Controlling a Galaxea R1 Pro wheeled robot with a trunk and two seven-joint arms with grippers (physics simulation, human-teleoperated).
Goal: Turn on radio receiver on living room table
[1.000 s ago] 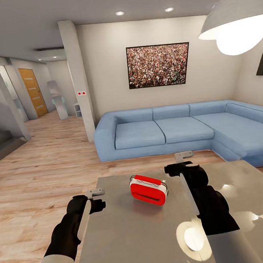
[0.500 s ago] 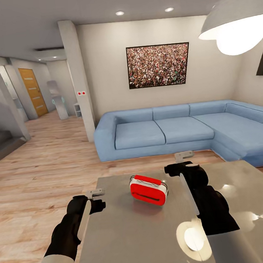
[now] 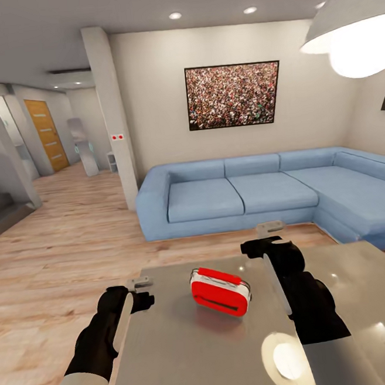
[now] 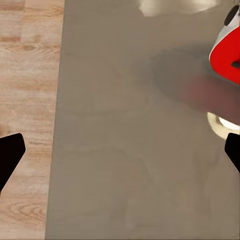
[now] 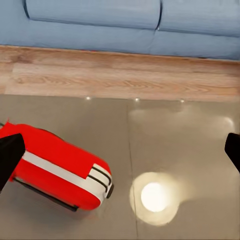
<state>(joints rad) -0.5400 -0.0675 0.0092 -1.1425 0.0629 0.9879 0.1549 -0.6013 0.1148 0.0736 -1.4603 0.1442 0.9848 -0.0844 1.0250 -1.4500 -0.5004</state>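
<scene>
Head view first: the radio receiver [image 3: 220, 291] sits on the glossy grey table [image 3: 191, 357], near its far edge, lying at a slant with its dark slot facing the camera. Well off to its left hangs the left gripper [image 3: 140, 283], over the table's left edge where the grey top meets the wood floor [image 3: 63, 252]. The right gripper [image 3: 269, 227] hovers just right of the receiver and a little beyond it, short of the table's far edge. Neither touches the box.

Left wrist view: two dark fingertips [image 4: 9, 156] stand wide apart with bare tabletop between them, so that gripper is spread and carries nothing; the red shell of the receiver [image 4: 229, 47] peeks in at one side. Right wrist view tells the same story, fingertips [image 5: 9, 151] parted wide, the receiver [image 5: 57, 172] lying by one of them, a lamp glare on the tabletop beside it.

Behind the table runs the blue sofa [image 3: 263, 188], with the framed crowd picture [image 3: 233, 95] on the white wall above.
</scene>
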